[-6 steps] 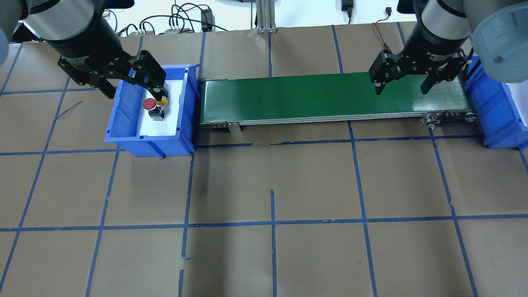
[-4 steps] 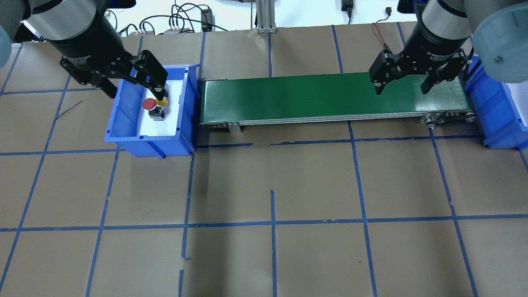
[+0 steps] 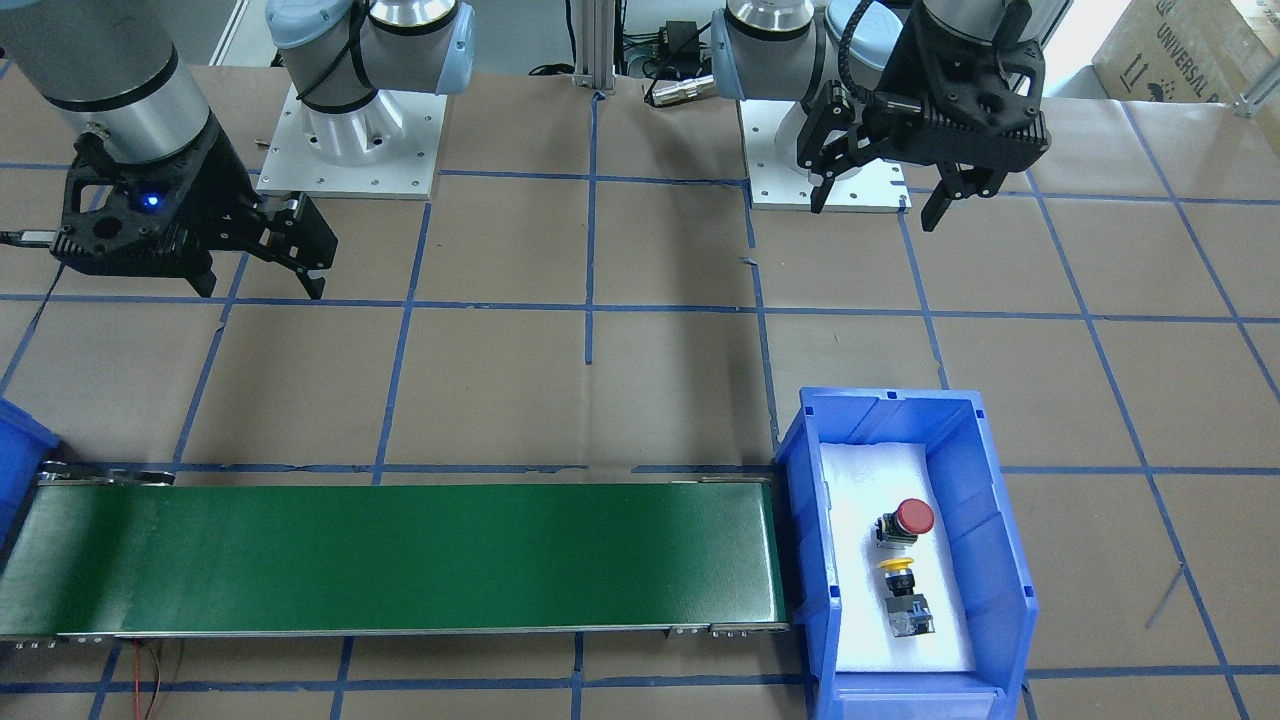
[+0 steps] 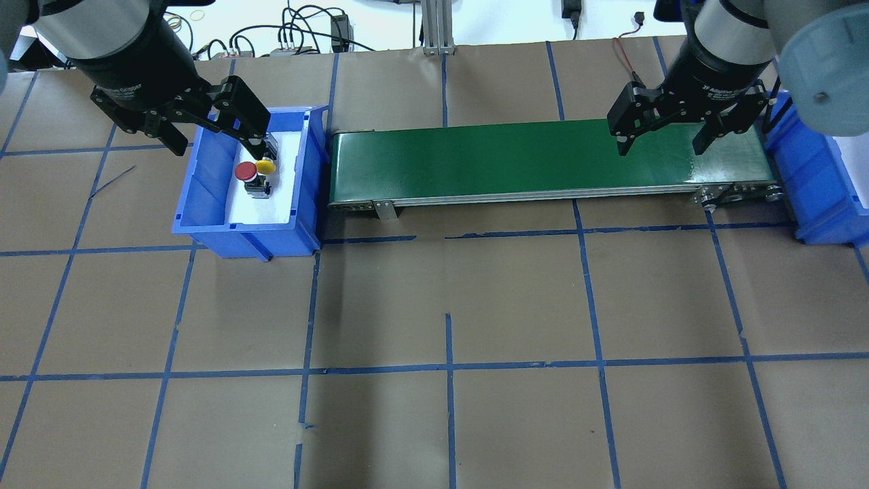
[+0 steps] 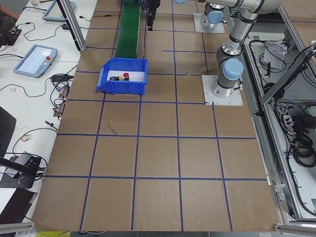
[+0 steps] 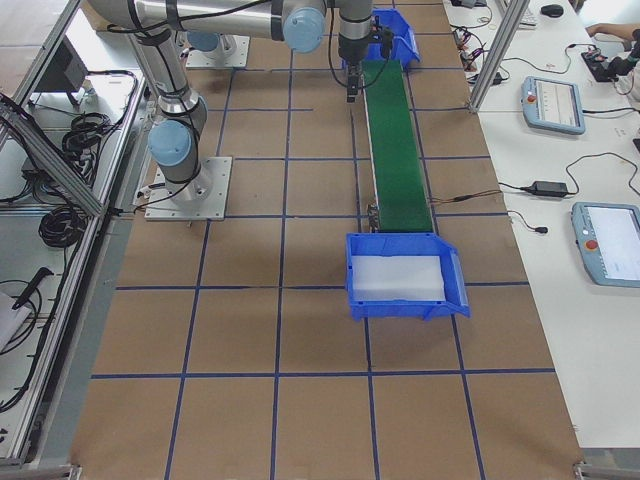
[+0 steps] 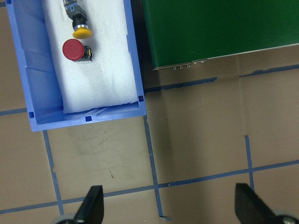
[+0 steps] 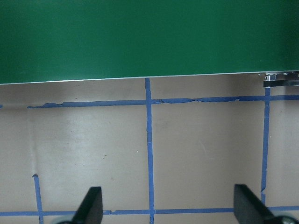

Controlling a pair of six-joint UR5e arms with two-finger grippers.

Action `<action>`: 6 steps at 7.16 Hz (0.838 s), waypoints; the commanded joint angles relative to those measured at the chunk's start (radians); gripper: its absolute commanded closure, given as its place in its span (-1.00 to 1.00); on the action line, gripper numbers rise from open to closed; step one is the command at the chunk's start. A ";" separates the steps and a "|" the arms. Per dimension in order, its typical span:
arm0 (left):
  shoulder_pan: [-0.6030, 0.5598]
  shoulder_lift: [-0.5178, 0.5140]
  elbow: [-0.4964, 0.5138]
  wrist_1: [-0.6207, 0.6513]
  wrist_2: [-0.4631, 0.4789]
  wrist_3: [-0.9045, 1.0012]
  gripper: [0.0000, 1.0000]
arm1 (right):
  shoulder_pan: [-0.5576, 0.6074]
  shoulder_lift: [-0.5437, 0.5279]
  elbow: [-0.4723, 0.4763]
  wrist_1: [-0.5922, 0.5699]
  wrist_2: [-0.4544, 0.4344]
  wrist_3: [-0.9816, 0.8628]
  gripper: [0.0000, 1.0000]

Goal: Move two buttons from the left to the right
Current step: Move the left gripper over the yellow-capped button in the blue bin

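Brown paper table w/ blue tape grid; in the overhead view a blue bin sits upper left, just beside the end of a green conveyor belt that runs to a 2nd blue bin at the right edge. Both buttons lie on white foam inside the left bin, red button just beside yellow button. Left gripper hovers above the table near that bin, fingers spread wide & holding nothing; right gripper hangs over the table on the arms' side of the belt, likewise spread & empty.
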 commanded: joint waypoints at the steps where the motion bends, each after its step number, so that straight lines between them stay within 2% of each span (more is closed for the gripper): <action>1: 0.074 -0.011 0.024 0.015 -0.002 0.030 -1.00 | -0.003 0.000 -0.002 -0.001 0.000 0.000 -1.00; 2: 0.117 -0.064 0.032 0.060 -0.008 0.059 -1.00 | 0.000 0.000 -0.003 -0.001 0.000 0.000 -1.00; 3: 0.119 -0.201 0.035 0.219 -0.041 0.047 -1.00 | 0.002 0.000 -0.005 -0.003 0.000 0.001 -1.00; 4: 0.122 -0.286 0.037 0.312 -0.037 0.061 -1.00 | 0.000 -0.001 -0.008 -0.003 0.001 0.003 -1.00; 5: 0.124 -0.360 0.035 0.379 -0.028 0.061 -1.00 | -0.006 -0.002 -0.006 -0.003 0.001 0.002 -1.00; 6: 0.127 -0.405 0.040 0.394 -0.026 0.056 -1.00 | -0.001 -0.002 -0.006 -0.003 -0.006 0.000 -1.00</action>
